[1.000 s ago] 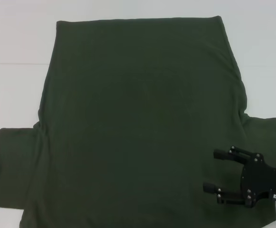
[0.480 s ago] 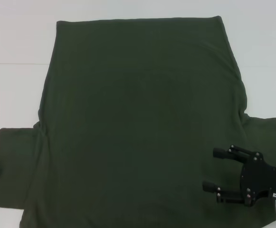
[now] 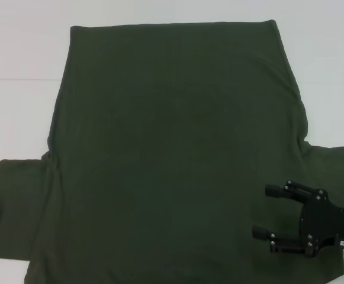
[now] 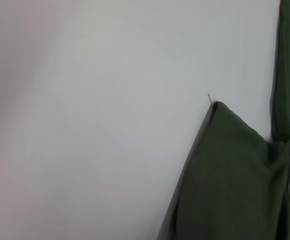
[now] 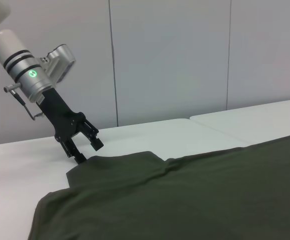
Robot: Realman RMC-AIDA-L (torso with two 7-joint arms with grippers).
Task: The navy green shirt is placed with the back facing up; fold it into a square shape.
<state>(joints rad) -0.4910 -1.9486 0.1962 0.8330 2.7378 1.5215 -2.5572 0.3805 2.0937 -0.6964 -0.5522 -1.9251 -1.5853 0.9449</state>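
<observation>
light: bright, even, diffuse overhead | shadows: faint, soft beneath right gripper [image 3: 263, 212] | glare: table [image 3: 18, 118] near washed-out white | shirt [image 3: 172, 154] dark, little fold detail | focus: left wrist view soft, hazy far from sleeve

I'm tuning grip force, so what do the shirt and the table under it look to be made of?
The navy green shirt looks like soft matte knit fabric: it lies limp, with gentle ripples and no sheen. The table appears to be a smooth, hard white surface, perhaps laminate; a faint seam crosses it. The right gripper, over the shirt, looks like black metal or plastic with visible screws.
</observation>
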